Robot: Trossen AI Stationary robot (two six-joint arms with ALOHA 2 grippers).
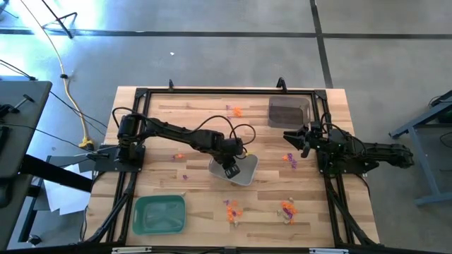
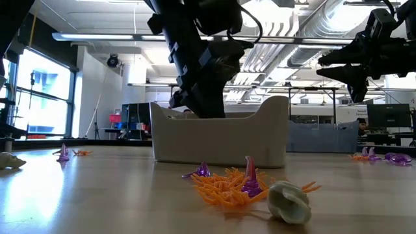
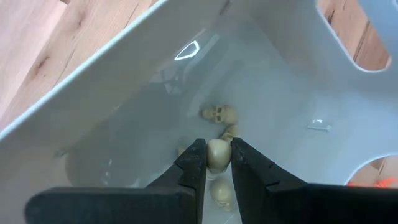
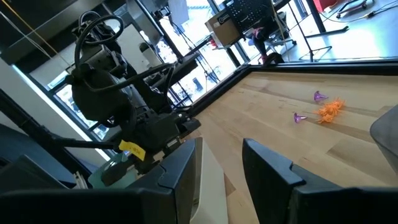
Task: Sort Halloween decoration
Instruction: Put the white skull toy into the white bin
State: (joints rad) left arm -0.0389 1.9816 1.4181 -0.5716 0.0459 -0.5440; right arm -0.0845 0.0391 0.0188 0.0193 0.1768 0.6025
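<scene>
My left gripper [image 1: 231,169] reaches down into the pale grey tray [image 1: 244,173] at the table's middle. In the left wrist view its fingers are closed on a small pale skull trinket [image 3: 217,154]. Other pale skulls [image 3: 217,114] lie on the tray's floor around it. Loose orange, purple and pale trinkets lie on the wood in small heaps [image 1: 231,209] [image 1: 287,208] [image 1: 236,111]; one heap [image 2: 227,185] lies close to the low camera. My right gripper [image 1: 291,137] waits open at the table's right side, pointing level, with nothing between its fingers. My left gripper pinches the pale skull's two sides [image 3: 210,155] between its two fingertips. The fingers slant steeply down from above into the tray. The skull sits low inside the tray among the others; whether it rests on the floor I cannot tell.
A green tray [image 1: 160,214] stands at the near left and a dark tray [image 1: 289,111] at the far right. Purple trinkets [image 1: 289,160] lie near my right gripper. A black frame [image 1: 212,92] runs around the wooden table top.
</scene>
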